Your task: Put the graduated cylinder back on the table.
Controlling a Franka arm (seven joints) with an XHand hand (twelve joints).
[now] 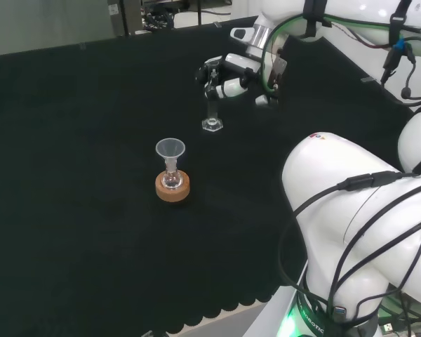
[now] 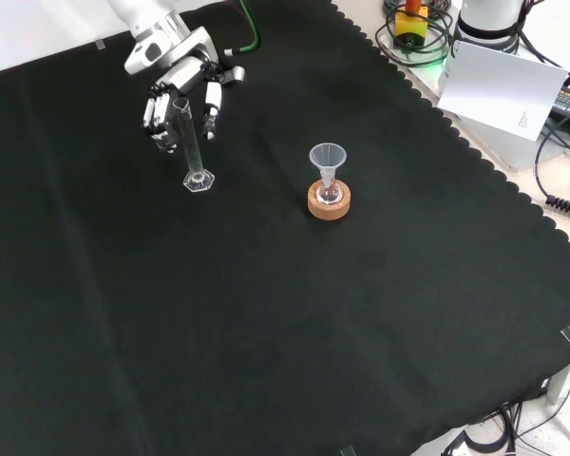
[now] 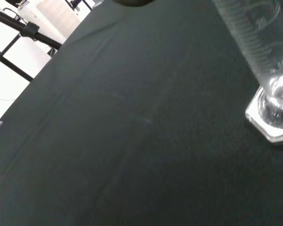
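Standing upright on the black cloth, the graduated cylinder has its hexagonal foot flat on the bench, up toward the far left part of the cloth in the front view. The hand is right there at the top half of the tube, fingers spread around it, but it isn't grasping the cylinder, with the fingertips hanging down on either side of the glass. In the head view the cylinder sits toward the far area of the bench, with the hand open at its upper part and the foot resting on the cloth.

From the wrist view you get the cylinder close up: clear tube with graduation marks, and its foot planted on the cloth. It looks empty as far as I can tell.

Nearer the middle of the bench there's a small flask with a clear funnel stuck in its neck, sitting on a cork ring. It's well apart from the cylinder.
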